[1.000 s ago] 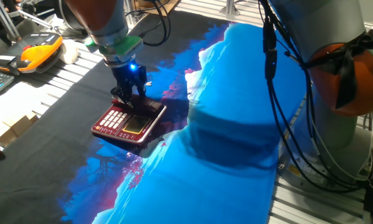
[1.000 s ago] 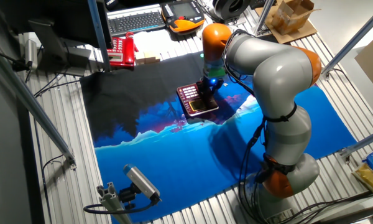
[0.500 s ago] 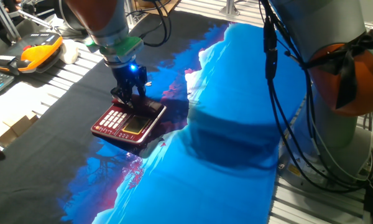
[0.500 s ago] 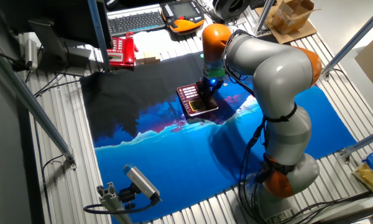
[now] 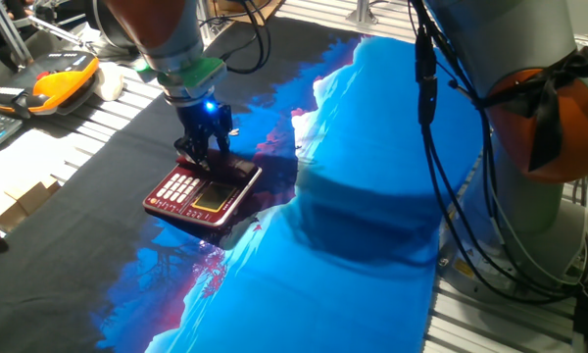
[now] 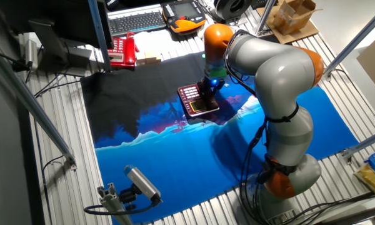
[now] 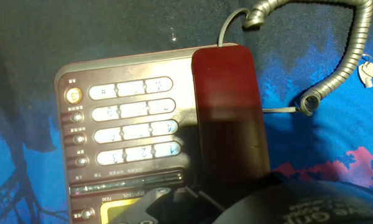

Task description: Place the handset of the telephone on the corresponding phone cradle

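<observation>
The dark red handset (image 7: 227, 112) lies lengthwise along the right side of the desk telephone (image 7: 121, 130), just beside the white keypad buttons (image 7: 132, 124), which looks like its seat on the phone cradle (image 5: 237, 173). Its coiled grey cord (image 7: 336, 62) loops off to the far right over the blue and black cloth (image 5: 353, 226), slack, so nothing appears to pull the receiver out of place.

In both fixed views the gripper (image 5: 202, 149) stands straight down over the far end of the telephone, low against it, probably to settle the handset flat into the recess. Whether the fingers grip the receiver or have let go cannot be told: the hand view shows only dark shapes at its lower edge, and the fixed views are too small.

An orange-and-black gadget (image 5: 64, 83) lies well apart at the far left.
</observation>
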### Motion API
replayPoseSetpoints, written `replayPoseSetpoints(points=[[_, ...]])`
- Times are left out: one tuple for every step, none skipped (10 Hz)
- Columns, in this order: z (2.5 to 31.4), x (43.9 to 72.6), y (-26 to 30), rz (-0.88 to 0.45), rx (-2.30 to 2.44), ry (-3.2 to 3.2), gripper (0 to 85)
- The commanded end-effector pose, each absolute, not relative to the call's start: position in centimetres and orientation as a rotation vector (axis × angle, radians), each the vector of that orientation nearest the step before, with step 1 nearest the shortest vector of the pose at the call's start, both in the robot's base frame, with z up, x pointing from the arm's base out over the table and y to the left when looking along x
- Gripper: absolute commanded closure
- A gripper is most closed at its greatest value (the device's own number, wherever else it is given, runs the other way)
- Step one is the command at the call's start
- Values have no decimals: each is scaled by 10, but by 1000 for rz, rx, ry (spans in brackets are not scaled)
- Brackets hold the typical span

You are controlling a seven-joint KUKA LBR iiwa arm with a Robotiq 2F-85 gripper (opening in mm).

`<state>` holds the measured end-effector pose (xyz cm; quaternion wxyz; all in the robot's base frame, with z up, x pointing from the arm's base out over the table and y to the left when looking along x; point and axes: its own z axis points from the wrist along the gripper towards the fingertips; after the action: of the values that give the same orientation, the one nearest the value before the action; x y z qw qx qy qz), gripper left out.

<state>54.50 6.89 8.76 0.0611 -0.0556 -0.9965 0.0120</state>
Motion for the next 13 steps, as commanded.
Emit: replayPoseSetpoints(points=[[88, 545, 69, 48, -148, -3017, 340], [88, 545, 69, 44, -140, -3018, 340], [88, 545, 69, 42, -137, -3018, 340], [88, 545, 69, 37, -140, -3018, 340], [88, 545, 69, 35, -145, -3019, 340], [88, 545, 69, 47, -147, -3023, 340], [88, 545, 69, 51, -149, -3023, 340], [88, 545, 69, 43, -170, -2998, 340], [89, 545, 70, 46, -185, -2990, 340], [89, 545, 70, 44, -203, -2985, 340], [89, 545, 70, 44, -211, -2990, 170], [89, 544, 70, 42, -221, -2997, 170], [89, 544, 70, 44, -223, -2999, 170]])
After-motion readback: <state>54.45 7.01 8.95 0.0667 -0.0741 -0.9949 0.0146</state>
